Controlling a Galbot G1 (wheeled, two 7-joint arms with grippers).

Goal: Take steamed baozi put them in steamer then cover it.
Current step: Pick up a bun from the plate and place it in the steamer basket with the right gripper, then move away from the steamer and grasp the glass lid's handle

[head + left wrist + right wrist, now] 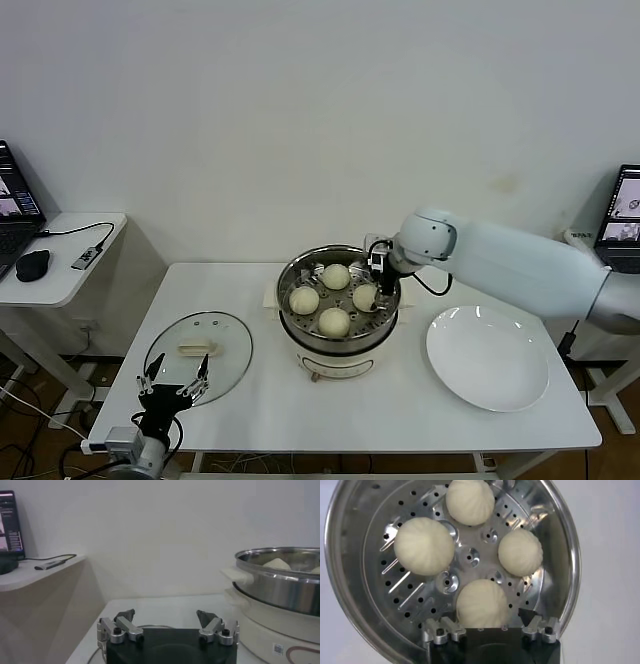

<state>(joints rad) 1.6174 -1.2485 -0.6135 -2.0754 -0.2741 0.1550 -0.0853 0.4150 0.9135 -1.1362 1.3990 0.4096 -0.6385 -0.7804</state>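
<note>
Several cream-white baozi lie on the perforated floor of the steel steamer (290, 275), among them one (336, 276) at the back and one (365, 296) on the right. My right gripper (380, 285) hangs open over the steamer's right side. In the right wrist view the gripper (485, 620) has its fingers spread either side of the nearest baozi (482, 600), clear of it, inside the steamer (340, 580). The glass cover (225, 335) lies flat on the table at the left. My left gripper (175, 385) waits open at the cover's near edge, holding nothing (166, 616).
A flat white plate (487, 357) sits right of the steamer. A side table at the far left carries a mouse (33, 264) and a laptop. Another laptop (622, 215) stands at the far right. From the left wrist, the steamer (280, 585) rises on its cream base.
</note>
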